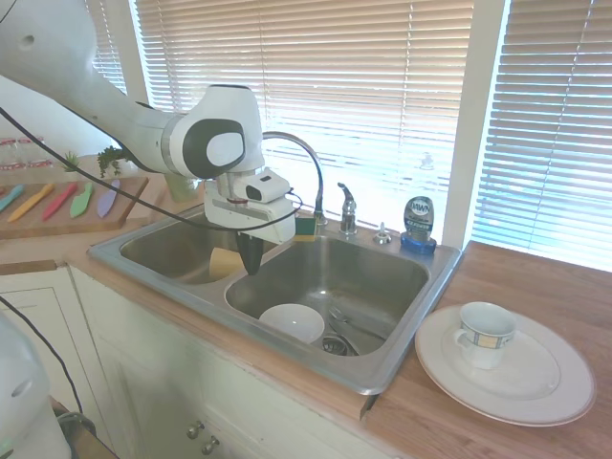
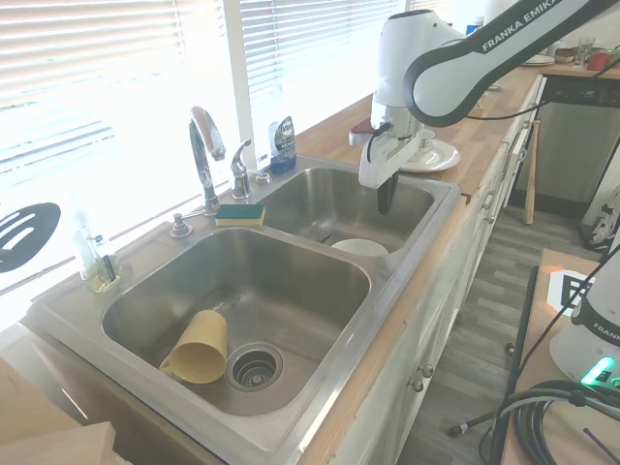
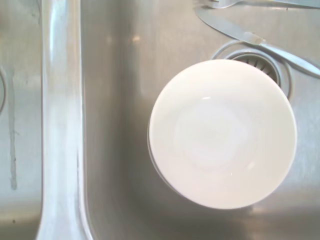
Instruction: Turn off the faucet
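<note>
Here the gripper [image 1: 251, 263] hangs pointing down over the near edge of the right-hand sink basin [image 1: 382, 268], its dark fingers pressed together into a narrow tip with nothing between them. The faucet [image 1: 304, 153] stands on the back ledge of the sink, behind the divider between the two basins; its thin chrome spout arches high, and its short lever handle [image 1: 345, 203] sits on a stubby base just beside it, toward the soap bottle. The gripper is well apart from both, lower and nearer the front of the sink. A white bowl [image 3: 222, 132] sits on the basin floor below the gripper, next to the drain [image 1: 336, 345], with a knife [image 3: 255, 40] lying past it. A yellow and green sponge [image 2: 239, 214] rests on the ledge by the faucet, and a blue soap bottle [image 1: 419, 224] stands further along the ledge. In the other basin a yellow cup [image 2: 198, 348] lies on its side near that drain. On the counter to the right, a mug [image 1: 484, 334] stands on a white plate [image 1: 545, 382]
</note>
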`<state>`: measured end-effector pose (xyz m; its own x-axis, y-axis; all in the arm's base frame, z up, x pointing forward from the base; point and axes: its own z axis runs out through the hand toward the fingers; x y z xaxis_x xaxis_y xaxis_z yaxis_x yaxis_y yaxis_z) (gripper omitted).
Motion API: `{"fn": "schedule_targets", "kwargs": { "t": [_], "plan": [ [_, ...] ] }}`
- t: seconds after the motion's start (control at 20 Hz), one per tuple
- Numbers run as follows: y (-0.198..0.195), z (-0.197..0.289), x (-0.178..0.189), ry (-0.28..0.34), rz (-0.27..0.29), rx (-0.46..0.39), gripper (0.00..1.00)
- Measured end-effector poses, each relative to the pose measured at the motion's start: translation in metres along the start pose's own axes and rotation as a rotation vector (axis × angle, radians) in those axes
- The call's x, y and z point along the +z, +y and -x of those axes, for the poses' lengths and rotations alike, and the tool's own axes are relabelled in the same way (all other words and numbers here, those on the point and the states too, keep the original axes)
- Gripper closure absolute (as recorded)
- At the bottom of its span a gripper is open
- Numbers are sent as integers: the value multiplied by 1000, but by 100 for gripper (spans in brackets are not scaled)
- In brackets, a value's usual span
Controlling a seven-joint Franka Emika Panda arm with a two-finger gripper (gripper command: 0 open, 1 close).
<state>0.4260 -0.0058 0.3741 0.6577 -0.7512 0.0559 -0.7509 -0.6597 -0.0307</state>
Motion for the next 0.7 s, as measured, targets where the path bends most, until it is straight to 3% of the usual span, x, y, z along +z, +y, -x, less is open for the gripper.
{"fn": "schedule_targets", "kwargs": {
  "t": [0.3,0.7],
  "plan": [
    [-24,-16,-17,66,-53,-4,100],
    [-110,-78,-35,290,-203,-4,100]
  ]
}}
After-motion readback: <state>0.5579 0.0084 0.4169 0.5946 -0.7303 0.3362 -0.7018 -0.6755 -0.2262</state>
